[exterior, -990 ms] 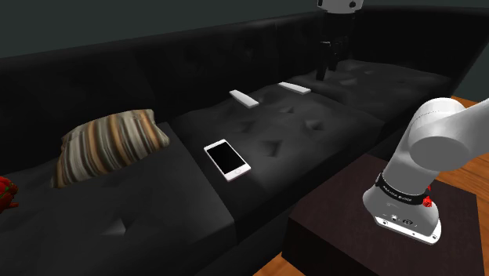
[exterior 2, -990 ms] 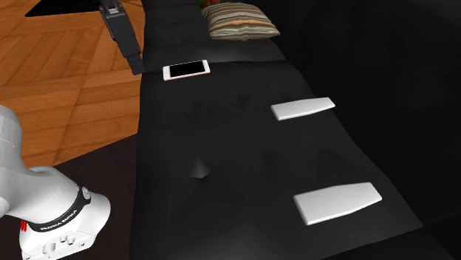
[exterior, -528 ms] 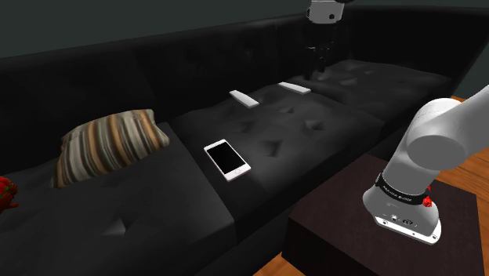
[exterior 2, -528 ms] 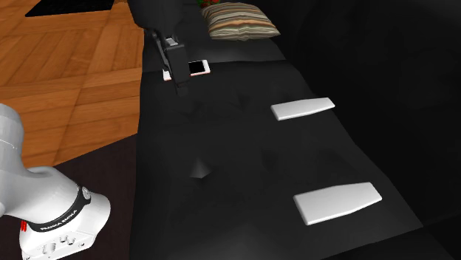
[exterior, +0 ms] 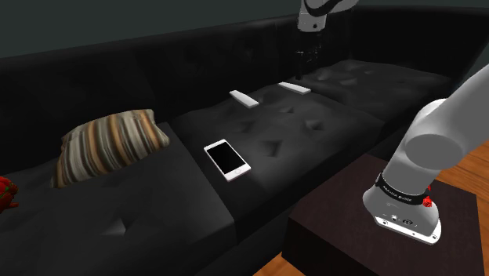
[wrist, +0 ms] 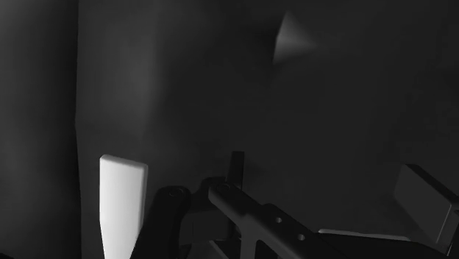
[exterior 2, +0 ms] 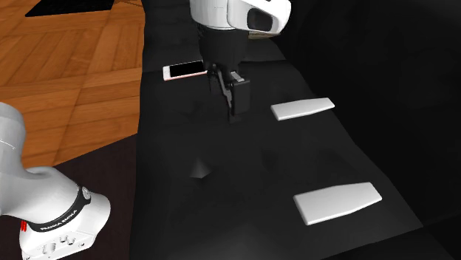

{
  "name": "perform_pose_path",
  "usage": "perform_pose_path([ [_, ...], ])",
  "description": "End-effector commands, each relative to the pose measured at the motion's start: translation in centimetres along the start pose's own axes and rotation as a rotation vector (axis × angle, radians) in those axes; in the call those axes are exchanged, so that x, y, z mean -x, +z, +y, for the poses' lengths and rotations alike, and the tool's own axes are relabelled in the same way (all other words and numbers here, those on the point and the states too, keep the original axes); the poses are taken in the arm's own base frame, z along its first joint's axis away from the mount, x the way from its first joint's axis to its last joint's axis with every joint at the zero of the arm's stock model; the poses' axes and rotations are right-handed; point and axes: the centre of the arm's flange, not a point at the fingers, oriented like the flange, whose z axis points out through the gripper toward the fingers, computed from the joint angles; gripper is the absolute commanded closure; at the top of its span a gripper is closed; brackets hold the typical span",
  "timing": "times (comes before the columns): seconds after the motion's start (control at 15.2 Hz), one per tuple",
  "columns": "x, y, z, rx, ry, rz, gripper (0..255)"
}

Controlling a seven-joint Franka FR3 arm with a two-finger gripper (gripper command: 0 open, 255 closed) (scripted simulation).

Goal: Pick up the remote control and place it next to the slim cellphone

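Here our all-black two-finger gripper (exterior 2: 237, 115) hovers, seemingly open and empty, above the black tufted sofa (exterior: 313, 125); the flat white remote control (exterior: 295, 88) lies to the shoulder view's right of the white-framed slim cellphone (exterior: 227, 159).

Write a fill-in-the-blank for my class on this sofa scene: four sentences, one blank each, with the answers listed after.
1. The cushion on the black sofa has a ____ pattern.
2. The phone lies face up, showing a ____ screen.
3. ____ flat white slabs lie on the seat.
4. The floor beside the sofa is ____.

Answers: striped; black; Two; wooden
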Motion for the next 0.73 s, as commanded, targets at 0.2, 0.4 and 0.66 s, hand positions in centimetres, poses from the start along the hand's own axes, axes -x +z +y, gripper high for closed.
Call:
perform_pose_path([
  [0.2, -4.6, 2.7, 4.0, -0.001, 0.034, -0.014, 0],
  [0.4, -7.3, 4.3, 6.6, -0.001, 0.054, -0.022, 0],
  [0.66, -10.8, 6.3, 10.2, -0.002, 0.082, -0.033, 0],
])
